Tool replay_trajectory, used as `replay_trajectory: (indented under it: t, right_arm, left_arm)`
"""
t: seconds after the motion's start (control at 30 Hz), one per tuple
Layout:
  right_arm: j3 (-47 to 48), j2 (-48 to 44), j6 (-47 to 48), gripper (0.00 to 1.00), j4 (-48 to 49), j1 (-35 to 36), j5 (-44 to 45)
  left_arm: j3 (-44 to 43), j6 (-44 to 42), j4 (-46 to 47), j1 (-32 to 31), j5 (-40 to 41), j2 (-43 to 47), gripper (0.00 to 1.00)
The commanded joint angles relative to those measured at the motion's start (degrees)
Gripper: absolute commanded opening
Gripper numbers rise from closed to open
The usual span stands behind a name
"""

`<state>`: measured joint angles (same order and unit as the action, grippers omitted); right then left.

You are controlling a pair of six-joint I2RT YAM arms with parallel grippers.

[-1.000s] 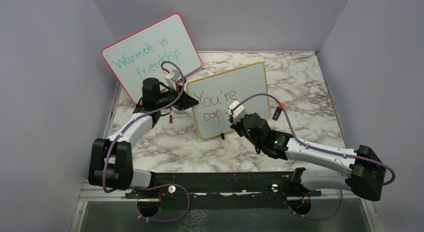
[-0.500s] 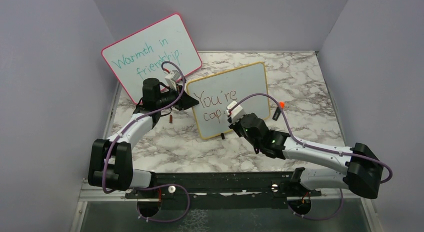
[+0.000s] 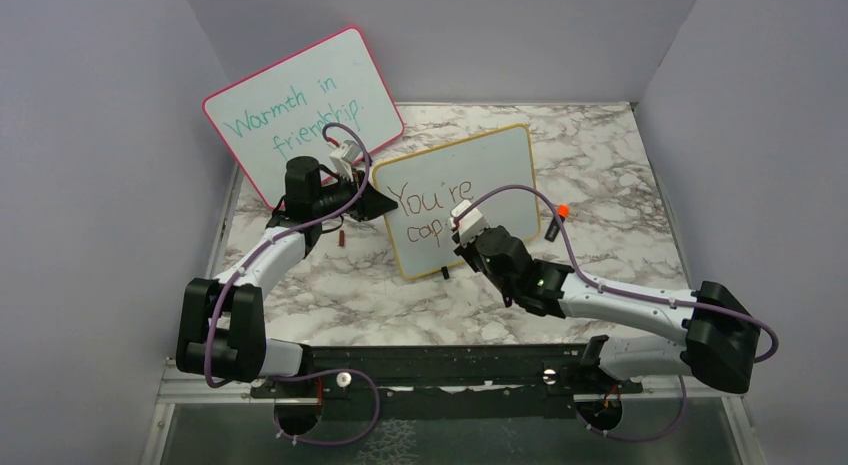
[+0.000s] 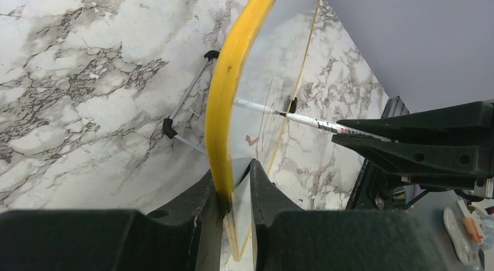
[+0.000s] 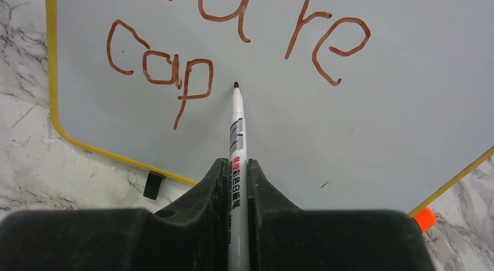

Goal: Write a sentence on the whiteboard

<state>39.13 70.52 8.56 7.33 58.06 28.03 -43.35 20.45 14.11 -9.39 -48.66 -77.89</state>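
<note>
My left gripper (image 4: 236, 186) clamps the whiteboard (image 4: 223, 108) by its yellow edge; my right gripper (image 5: 236, 172) pinches a marker (image 5: 236, 131), tip just right of "cap" in the sentence (image 5: 175, 78).

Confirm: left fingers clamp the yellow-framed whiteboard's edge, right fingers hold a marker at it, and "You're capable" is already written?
Not "capable": in the right wrist view the writing stops at "cap" on the whiteboard, the marker tip just past the p. The rest stands.
</note>
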Motion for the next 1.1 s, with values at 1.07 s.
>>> replay_trajectory:
  t: [1.07]
  right_arm:
    - [1.5, -0.3, -2.1, 0.01, -6.7, -0.1, -4.5]
  left_arm:
    - [0.5, -2.2, -3.4, -1.0, 1.6, -0.7, 0.0]
